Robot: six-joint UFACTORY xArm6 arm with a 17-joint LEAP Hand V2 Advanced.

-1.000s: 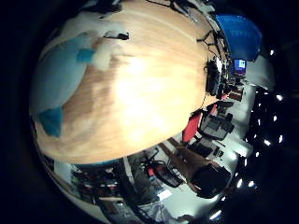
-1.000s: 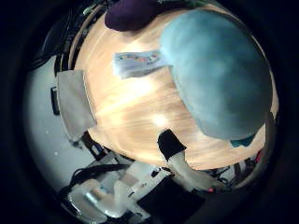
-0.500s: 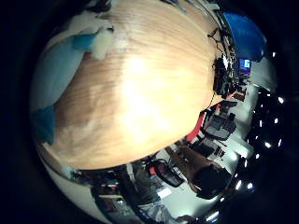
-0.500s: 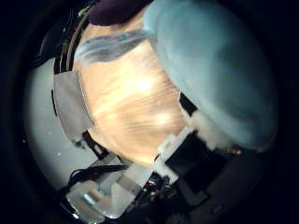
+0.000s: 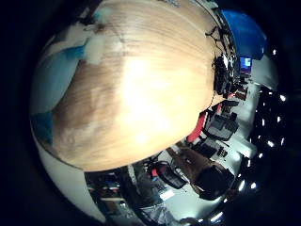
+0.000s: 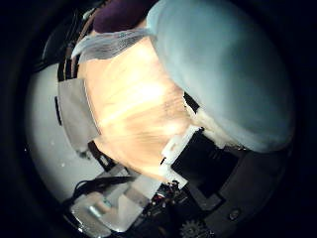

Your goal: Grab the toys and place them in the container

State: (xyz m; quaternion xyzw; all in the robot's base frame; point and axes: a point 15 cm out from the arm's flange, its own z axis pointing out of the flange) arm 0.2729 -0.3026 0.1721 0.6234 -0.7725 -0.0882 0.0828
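A light blue plush toy [image 6: 228, 74] with a white underside fills much of the thumb side view, so it is close to the palm. It lies on the wooden table [image 5: 150, 94]. White and black parts of my right hand [image 6: 198, 163] rest against the toy's lower edge. A dark purple toy [image 6: 119, 15] lies beyond it on the table, with a pale blue and white packet [image 6: 109, 42] beside it. No container shows in either view.
A grey flat panel [image 6: 74, 114] sits at the table's edge. Beyond the table lie a white floor, a black office chair [image 5: 211, 179], a red object [image 5: 197, 129] and a blue sheet [image 5: 244, 33].
The palm has come much closer to the light blue toy, which now fills far more of the thumb side view. The hand's black and white part has moved in against the toy.
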